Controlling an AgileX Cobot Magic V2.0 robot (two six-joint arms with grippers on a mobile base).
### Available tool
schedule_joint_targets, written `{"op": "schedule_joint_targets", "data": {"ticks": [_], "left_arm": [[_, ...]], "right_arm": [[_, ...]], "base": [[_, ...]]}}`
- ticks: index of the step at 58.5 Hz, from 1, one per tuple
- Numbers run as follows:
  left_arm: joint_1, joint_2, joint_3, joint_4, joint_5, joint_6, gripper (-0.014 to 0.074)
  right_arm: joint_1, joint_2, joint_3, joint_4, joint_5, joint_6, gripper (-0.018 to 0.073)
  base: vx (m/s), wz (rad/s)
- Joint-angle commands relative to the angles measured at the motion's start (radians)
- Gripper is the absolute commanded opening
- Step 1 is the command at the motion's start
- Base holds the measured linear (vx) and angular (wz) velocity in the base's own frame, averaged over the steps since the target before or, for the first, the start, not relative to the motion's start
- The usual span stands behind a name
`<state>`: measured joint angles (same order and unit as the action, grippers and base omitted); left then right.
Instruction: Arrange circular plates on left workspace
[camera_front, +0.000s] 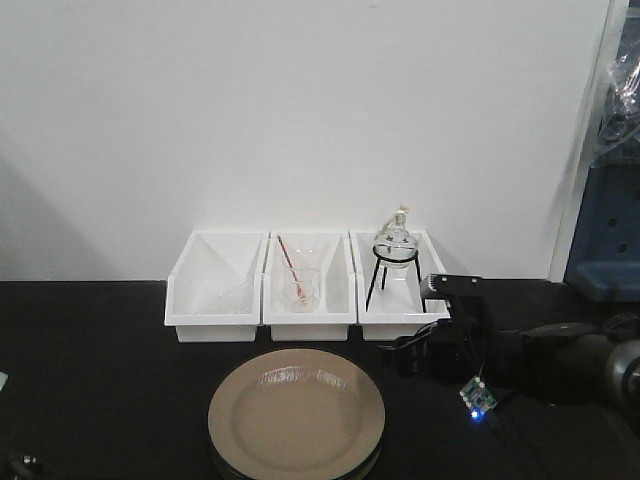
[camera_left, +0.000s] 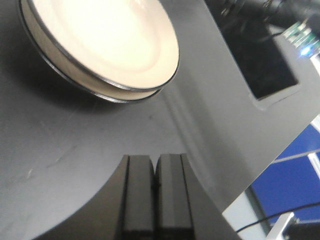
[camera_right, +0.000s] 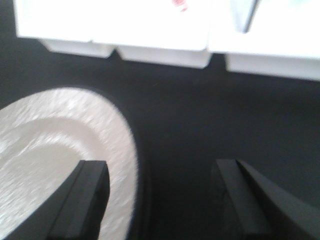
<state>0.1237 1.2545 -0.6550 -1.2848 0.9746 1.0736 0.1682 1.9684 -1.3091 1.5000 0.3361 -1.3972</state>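
The two circular plates (camera_front: 296, 412) lie stacked, rims aligned, on the black bench (camera_front: 90, 380) directly in front of the middle bin (camera_front: 308, 325), a little apart from its front wall. Neither plate has yet been set out on the side of the bench left of that bin.

The right hand (camera_right: 160, 170) comes in from the right of the middle bin with its fingers spread wide and nothing between them. In its wrist view, one finger hangs over the top plate's rim and the other over bare bench beside the stack; whether either one touches cannot be told. The left hand (camera_left: 155, 165) is closed with its pads pressed together, holding nothing, low over the bench and apart from the stack, further from the middle bin than the plates are.

The plates look like glazed ceramic, so they are probably stiff, fairly heavy for a pinch grip, slick and liable to chip if dropped or knocked together. The raised rim is the only practical place to take hold, with one finger on the upper face and one under the lip. Because the top plate nests closely on the lower one, the under-finger has little gap to enter. A shallow pinch on the glaze could slip, so a deeper bite seems wiser.
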Motion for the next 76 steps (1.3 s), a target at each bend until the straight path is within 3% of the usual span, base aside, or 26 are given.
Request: {"op": "schedule_joint_targets", "data": {"ticks": [1,8,13,18,22,26,32,37,44,50,56,61,76], "left_arm": [[-0.004,-0.025,-0.021,0.012,0.022,-0.056,-0.0001],[-0.004,-0.023,-0.021,0.235,-0.054,-0.230,-0.0001],[-0.004,-0.023,-0.022,0.505,-0.136,-0.402,-0.0001],[-0.004,-0.023,-0.022,0.797,-0.217,-0.591,-0.0001],[-0.004,-0.023,-0.022,0.972,-0.285,-0.731,-0.0001],[-0.004,-0.023,-0.022,1.100,-0.355,-0.824,-0.0001],[-0.004,-0.023,-0.043,1.194,-0.444,-0.905,-0.0001],[-0.004,-0.026,-0.091,1.197,-0.470,-0.924,-0.0001],[-0.004,-0.026,-0.189,1.162,-0.435,-0.952,-0.0001],[-0.004,-0.044,-0.259,1.097,-0.408,-0.946,-0.0001],[-0.004,-0.105,-0.283,1.006,-0.447,-0.912,-0.0001],[-0.004,-0.177,-0.281,0.899,-0.485,-0.827,-0.0001],[-0.053,-0.436,-0.204,0.537,-0.545,-0.428,-0.0001]], "right_arm": [[-0.027,-0.111,-0.030,0.027,-0.031,-0.012,0.0410],[-0.057,-0.200,-0.030,-0.018,-0.027,0.054,0.0203],[-0.074,-0.290,-0.030,-0.117,-0.011,0.143,-0.0003],[-0.075,-0.388,-0.030,-0.281,0.025,0.252,-0.0011],[-0.074,-0.456,-0.030,-0.436,0.091,0.372,-0.0004],[-0.074,-0.529,-0.030,-0.594,0.184,0.530,-0.0003],[-0.074,-0.633,-0.027,-0.867,0.316,0.787,-0.0003],[-0.071,-0.714,-0.027,-1.085,0.409,0.959,-0.0003],[-0.071,-0.806,-0.027,-1.303,0.499,1.113,-0.0003],[-0.071,-0.902,-0.005,-1.406,0.524,1.176,-0.0003],[-0.071,-1.014,0.086,-1.420,0.462,1.201,-0.0003],[-0.071,-1.128,0.221,-1.415,0.373,1.213,-0.0003],[-0.071,-1.413,0.542,-1.413,0.109,1.213,-0.0003]], "base": [[0.00,0.00],[0.00,0.00],[0.00,0.00],[0.00,0.00],[0.00,0.00],[0.00,0.00],[0.00,0.00],[0.00,0.00],[0.00,0.00],[0.00,0.00],[0.00,0.00],[0.00,0.00],[0.00,0.00]]}}
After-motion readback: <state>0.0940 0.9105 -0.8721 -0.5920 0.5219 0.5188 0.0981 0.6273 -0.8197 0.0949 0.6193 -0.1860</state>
